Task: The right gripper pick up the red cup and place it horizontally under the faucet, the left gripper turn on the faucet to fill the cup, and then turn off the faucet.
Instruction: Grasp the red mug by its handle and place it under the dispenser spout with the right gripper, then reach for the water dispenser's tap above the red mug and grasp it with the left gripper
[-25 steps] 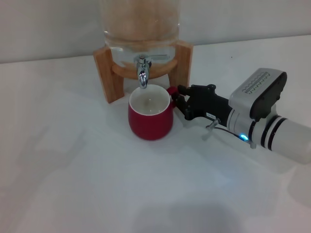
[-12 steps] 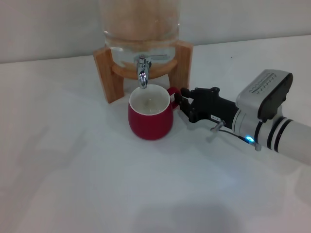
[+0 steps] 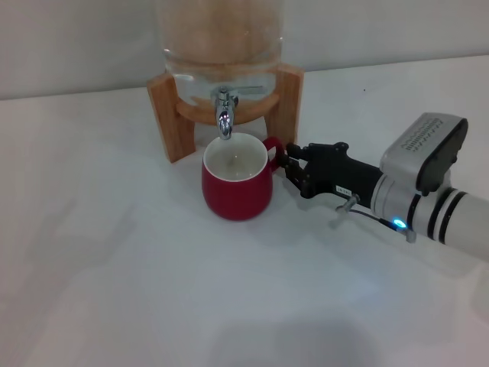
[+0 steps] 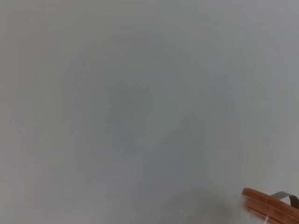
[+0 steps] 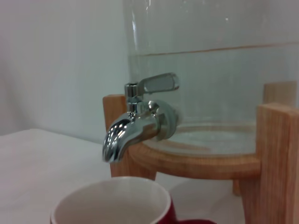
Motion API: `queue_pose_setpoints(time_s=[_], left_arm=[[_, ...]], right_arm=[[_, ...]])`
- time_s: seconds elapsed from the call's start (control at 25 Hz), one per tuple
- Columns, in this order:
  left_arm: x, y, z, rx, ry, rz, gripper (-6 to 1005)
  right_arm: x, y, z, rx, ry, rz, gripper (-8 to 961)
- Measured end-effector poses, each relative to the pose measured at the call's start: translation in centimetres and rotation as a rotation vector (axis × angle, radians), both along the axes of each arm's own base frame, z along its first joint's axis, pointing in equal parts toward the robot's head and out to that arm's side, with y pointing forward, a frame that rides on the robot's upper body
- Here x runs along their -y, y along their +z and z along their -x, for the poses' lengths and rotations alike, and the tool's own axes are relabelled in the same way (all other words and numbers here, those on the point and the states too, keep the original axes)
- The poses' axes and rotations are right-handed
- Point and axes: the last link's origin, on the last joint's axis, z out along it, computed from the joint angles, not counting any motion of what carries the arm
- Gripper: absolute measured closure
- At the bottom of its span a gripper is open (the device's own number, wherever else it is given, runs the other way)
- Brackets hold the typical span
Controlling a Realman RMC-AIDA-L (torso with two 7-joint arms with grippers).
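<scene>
Right gripper (image 3: 286, 162) beside red cup (image 3: 236, 183) — under faucet (image 3: 224, 115).

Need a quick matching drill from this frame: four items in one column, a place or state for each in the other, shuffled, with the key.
Items:
1. red cup
2. faucet
3. right end effector
4. wooden stand

Places or states:
A. carries the glass jar
B. upright on the table, mouth under the spout
C. at the cup's handle, on its right side
D. chrome, sticking out of the jar above the cup, no water running

Pairs: 1-B, 2-D, 3-C, 4-A
</scene>
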Motion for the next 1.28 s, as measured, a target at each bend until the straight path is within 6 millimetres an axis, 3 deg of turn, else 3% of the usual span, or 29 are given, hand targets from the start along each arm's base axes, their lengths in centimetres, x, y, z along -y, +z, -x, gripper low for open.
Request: queue_pose_setpoints(time_s=[0.48,0.88,1.08,1.28], left_arm=[[-0.4,0.0,-0.2,-0.002,-0.006,0.002,125],[-0.4,0.1,-0.1,-0.007,-0.002,0.0,125],[-0.5,0.1,0.0,-0.01,0.008,-0.003,125],[-0.5,0.1,0.0,-0.013,0.007,0.002,125]], right_arm=[[0.5,1.7,-1.5,-0.022,0.002,0.079,668],[1.0,5.3,-2.7,-0.029,0.057,0.138,659],[1.7,9.1,-3.6,-0.041,0.084,0.142,654],[2.5,15.7,-4.5,-0.051,0.052,0.069,464]])
